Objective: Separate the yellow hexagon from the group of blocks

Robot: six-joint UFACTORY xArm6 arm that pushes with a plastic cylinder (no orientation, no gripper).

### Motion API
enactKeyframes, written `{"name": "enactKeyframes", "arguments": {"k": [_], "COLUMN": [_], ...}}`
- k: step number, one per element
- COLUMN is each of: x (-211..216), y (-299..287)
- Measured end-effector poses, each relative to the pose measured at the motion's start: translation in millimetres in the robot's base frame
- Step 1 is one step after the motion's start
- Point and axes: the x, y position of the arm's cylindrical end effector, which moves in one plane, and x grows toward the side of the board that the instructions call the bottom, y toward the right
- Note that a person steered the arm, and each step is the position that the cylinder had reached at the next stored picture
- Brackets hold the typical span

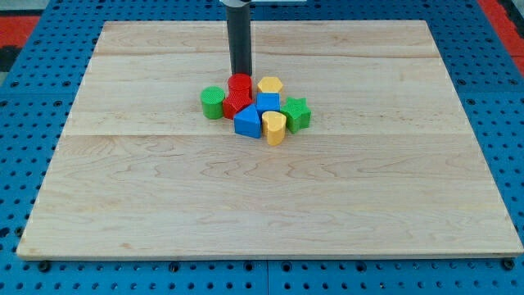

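On the wooden board (123, 205), taking the blue cube (268, 103) as landmark: far to its left stands the green cylinder (213, 102). Just left of it are two red blocks (238, 93), and my tip (240, 74) touches their upper edge; it is a plain rod and grips nothing. The blue triangle-like block (247, 123) lies below-left. The yellow hexagon (270, 85) touches the cube from above. The yellow heart-like block (274, 128) lies below, the green star (295, 114) right.

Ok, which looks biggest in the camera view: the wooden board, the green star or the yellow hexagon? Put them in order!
1. Wooden board, biggest by far.
2 and 3. Green star, then yellow hexagon; the star sits nearer the view's bottom and looks clearly bigger.
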Motion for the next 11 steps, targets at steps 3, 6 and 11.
{"name": "enactKeyframes", "arguments": {"k": [3,6,11], "x": [-14.5,68.4,17.9], "y": [46.1,82.6,-4.5]}}
